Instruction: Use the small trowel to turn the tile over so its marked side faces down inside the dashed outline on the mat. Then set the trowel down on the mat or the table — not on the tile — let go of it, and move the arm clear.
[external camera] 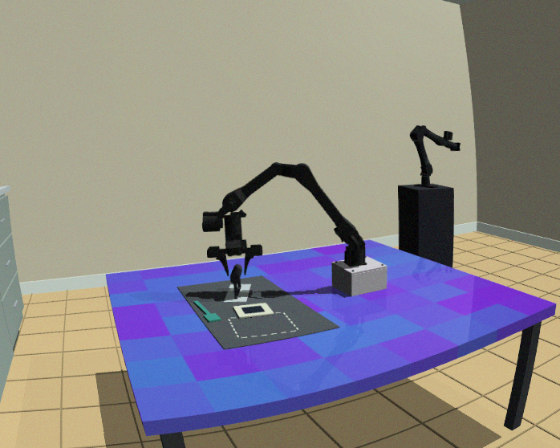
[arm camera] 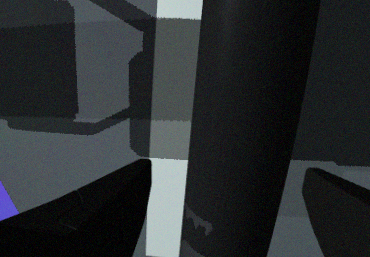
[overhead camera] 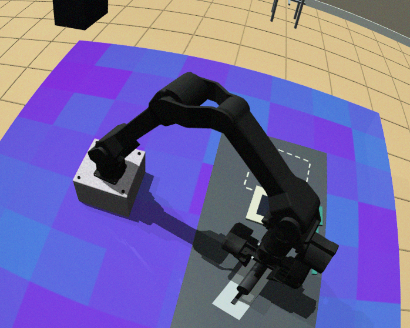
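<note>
Open gripper [overhead camera: 258, 268] [external camera: 236, 274] [arm camera: 228, 175] astride the trowel's dark handle [overhead camera: 248, 283] [external camera: 236, 273] [arm camera: 250, 104].
The tile [overhead camera: 254, 208] [external camera: 253, 310] lies marked side up, beside the dashed outline [overhead camera: 309, 171] [external camera: 290, 322].

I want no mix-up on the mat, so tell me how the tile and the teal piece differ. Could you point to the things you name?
The tile [overhead camera: 253, 208] [external camera: 239, 312] is a cream rectangle with a dark centre; the teal piece [overhead camera: 320, 216] [external camera: 211, 316] is one colour, with a narrow shaft and wider end.
The teal piece lies along the mat's edge, the tile further in.
Both lie flat on the mat [overhead camera: 205, 282] [external camera: 314, 323].
</note>
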